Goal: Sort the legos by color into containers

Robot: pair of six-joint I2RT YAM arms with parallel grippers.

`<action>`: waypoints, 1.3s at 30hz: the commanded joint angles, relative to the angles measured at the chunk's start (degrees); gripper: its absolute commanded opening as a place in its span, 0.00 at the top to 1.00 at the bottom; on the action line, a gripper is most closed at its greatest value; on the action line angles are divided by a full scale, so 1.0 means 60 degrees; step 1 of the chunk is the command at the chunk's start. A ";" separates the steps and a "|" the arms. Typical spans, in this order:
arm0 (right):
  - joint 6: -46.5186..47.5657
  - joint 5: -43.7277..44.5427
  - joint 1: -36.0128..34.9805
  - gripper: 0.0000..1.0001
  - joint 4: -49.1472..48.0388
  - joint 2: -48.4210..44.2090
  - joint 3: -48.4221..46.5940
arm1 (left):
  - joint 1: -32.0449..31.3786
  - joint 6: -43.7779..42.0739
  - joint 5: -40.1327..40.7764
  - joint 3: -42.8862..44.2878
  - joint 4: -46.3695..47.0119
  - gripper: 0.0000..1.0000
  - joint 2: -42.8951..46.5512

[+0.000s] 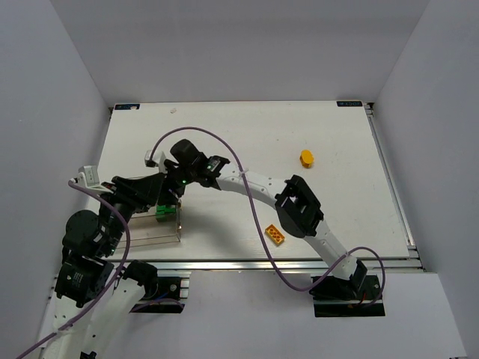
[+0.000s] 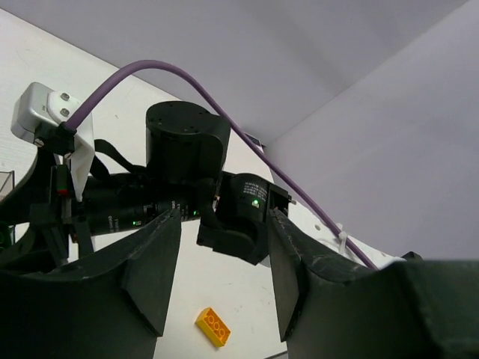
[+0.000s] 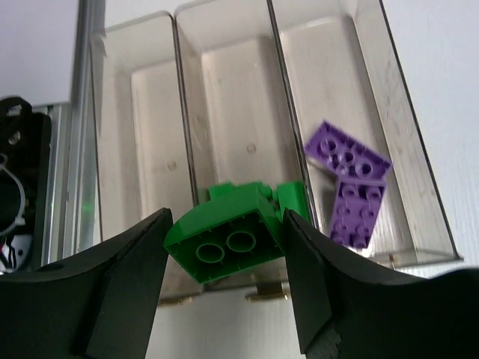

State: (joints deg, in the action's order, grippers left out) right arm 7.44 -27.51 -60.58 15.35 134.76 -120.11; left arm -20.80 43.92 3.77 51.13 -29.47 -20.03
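Top external view: the containers [image 1: 150, 233] stand as a short clear row in the near-left corner of the desk [image 1: 352, 194]. The right arm reaches across the desk, and the right gripper [image 1: 174, 198] hangs over the row, where green shows. The left arm [image 1: 93, 235] is folded just beside the same corner. Two legos lie loose: a flat orange-yellow brick [image 1: 276, 235] close to the near edge at about its middle, and a small yellow-orange block [image 1: 306, 157] well apart from it, toward the far right.

Left wrist view: the left gripper [image 2: 223, 262] stands moderately wide with nothing between its fingers. It points at the right arm's wrist, with the flat brick on the desk beyond.

Right wrist view: a green brick [image 3: 228, 243] sits between the right gripper's fingers, which are opening. It has its hollow underside toward the camera and its long axis running from finger to finger, across the bins' length. Directly beyond it is the middle bin [image 3: 224, 97], with other green bricks [image 3: 288, 200] at its near end. Two purple bricks [image 3: 352, 187] lie in the bin on the picture's right. Judged from this, the green bin lies straight below the brick, so the drop needs only a release.
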 commanded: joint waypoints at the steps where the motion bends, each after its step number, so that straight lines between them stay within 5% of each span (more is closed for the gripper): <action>1: -0.0362 0.0366 -0.0173 0.36 -0.1314 -0.0048 0.0023 | -0.0020 -0.0011 -0.0145 0.0281 -0.0288 0.40 0.0057; 16: -0.0420 0.0336 0.0091 0.24 -0.0642 -0.0339 -0.0165 | -0.0020 0.0223 -0.1140 -0.0259 0.0486 0.42 -0.0279; 20: -0.0843 0.0744 0.1113 0.62 -0.0216 -0.1554 0.0783 | -0.0020 0.0428 -0.2950 -0.0904 0.1409 0.82 -0.1213; 21: -0.0975 0.0993 0.1566 0.98 0.0060 -0.2108 0.1090 | -0.0020 0.0574 -0.3378 -0.1094 0.1875 0.85 -0.1464; 26: -0.1167 0.1012 0.3926 1.00 0.1366 -0.3546 0.3253 | -0.0196 0.0766 -0.4976 -0.1580 0.2423 0.82 -0.3557; 29: -0.1036 0.0500 0.5625 1.00 0.1936 -0.4528 0.4676 | -0.0488 0.0373 -0.5593 -0.1185 0.1882 0.59 -0.5577; 31: -0.0379 0.0104 0.6710 0.81 0.2767 -0.5056 0.5105 | -0.0766 0.0181 -0.5551 -0.0453 0.1135 0.47 -0.7203; 32: -0.0043 -0.0260 0.6915 0.52 0.3106 -0.5173 0.5238 | -0.1086 0.0107 -0.5478 -0.0219 0.0945 0.45 -0.7701; 33: 0.0439 -0.0322 0.7294 0.41 0.3516 -0.5465 0.5529 | -0.1278 0.0121 -0.5303 0.0276 0.0653 0.41 -0.8562; 35: 0.0867 -0.0352 0.7808 0.28 0.4090 -0.6064 0.5925 | -0.1862 0.0383 -0.4849 0.0835 0.0344 0.39 -0.9401; 39: 0.0782 0.0043 0.8425 0.18 0.3434 -0.7501 0.7535 | -0.3064 0.0984 -0.3809 0.2548 -0.0900 0.36 -1.1379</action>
State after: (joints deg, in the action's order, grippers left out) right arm 9.65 -25.45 -10.87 34.63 96.84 -77.87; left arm -34.57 47.55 -22.76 60.42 -28.93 -85.12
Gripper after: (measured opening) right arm 0.806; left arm 0.633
